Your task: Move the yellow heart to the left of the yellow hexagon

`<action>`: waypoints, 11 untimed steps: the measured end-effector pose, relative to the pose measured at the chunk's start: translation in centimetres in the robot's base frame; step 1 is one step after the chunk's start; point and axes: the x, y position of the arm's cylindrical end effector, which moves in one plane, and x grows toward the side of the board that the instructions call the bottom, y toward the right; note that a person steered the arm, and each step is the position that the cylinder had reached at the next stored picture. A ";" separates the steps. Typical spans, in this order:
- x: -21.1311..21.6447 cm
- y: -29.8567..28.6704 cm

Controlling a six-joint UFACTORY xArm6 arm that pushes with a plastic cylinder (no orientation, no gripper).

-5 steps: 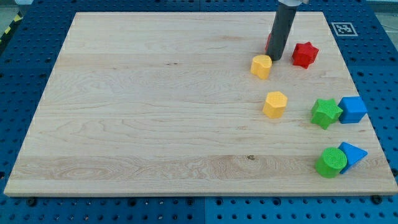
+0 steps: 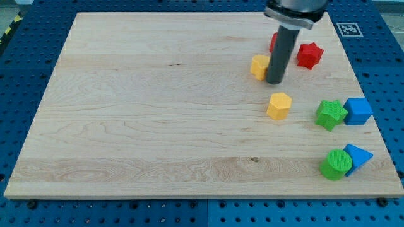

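The bench [image 2: 158, 113], a pale wooden board, fills most of the view and is set on a blue perforated surface [image 2: 25, 214]. A black-and-white marker tag [image 2: 348, 28] is seen just beyond the board's top right corner.

The dark rod [image 2: 282, 53] comes down from the view's top, and my tip [image 2: 274, 81] is placed on the board against the right side of the yellow heart [image 2: 259, 65], partly covering it. No gripper is fitted, so nothing can be said of jaws being apart or together.

The yellow heart lies in the board's upper right part, up and slightly to the left of the yellow hexagon [image 2: 279, 105], with a clear gap between the two. My tip is found between them, close to the heart and just above the hexagon.

A red block [image 2: 273, 41] is mostly hidden behind the rod, so its shape cannot be told. A red star [image 2: 309, 55] sits to the right of the rod.

Near the board's right edge, a green star [image 2: 331, 114] is seen touching a blue cube [image 2: 358, 111]. Lower down, a green cylinder [image 2: 336, 164] is seen touching a blue triangle [image 2: 358, 154].
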 end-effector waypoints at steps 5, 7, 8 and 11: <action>-5.6 0.7; -1.1 -8.9; 5.4 -9.2; 2.6 -7.4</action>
